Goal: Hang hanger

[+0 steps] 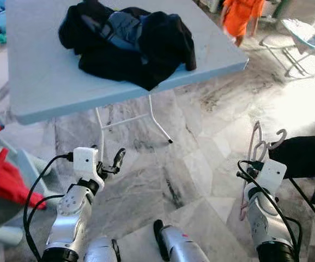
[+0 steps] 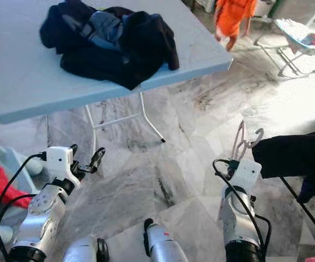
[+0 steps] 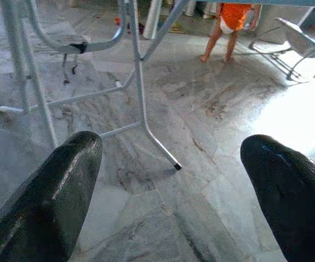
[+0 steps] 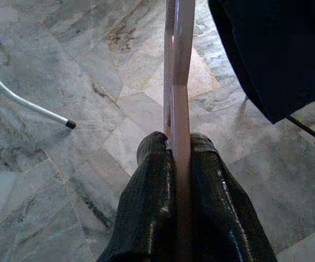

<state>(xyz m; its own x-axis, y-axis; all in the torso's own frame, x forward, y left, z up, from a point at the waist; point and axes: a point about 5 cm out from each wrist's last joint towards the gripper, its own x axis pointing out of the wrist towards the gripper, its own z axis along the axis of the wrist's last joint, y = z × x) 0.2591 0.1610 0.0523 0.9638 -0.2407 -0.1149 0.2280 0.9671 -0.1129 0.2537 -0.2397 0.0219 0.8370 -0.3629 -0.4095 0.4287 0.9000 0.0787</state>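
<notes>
A pale pink plastic hanger [image 1: 258, 143] stands upright at the lower right, its hook [image 1: 280, 136] beside a dark garment [image 1: 307, 155] that hangs on a thin black rail [image 1: 309, 203]. My right gripper [image 4: 180, 150] is shut on the hanger's flat edge, which runs up between the two black fingers [image 4: 146, 180]. My left gripper [image 1: 111, 164] hovers low at the left, open with nothing between its fingertips [image 3: 65, 180], pointed across the marble floor toward the table legs [image 3: 141, 98].
A light blue folding table [image 1: 43, 82] carries a heap of dark clothes [image 1: 127, 41]. A small person in orange [image 1: 242, 16] stands at the back right near a white wire chair [image 1: 302, 41]. Red cloth [image 1: 2, 180] lies at the far left.
</notes>
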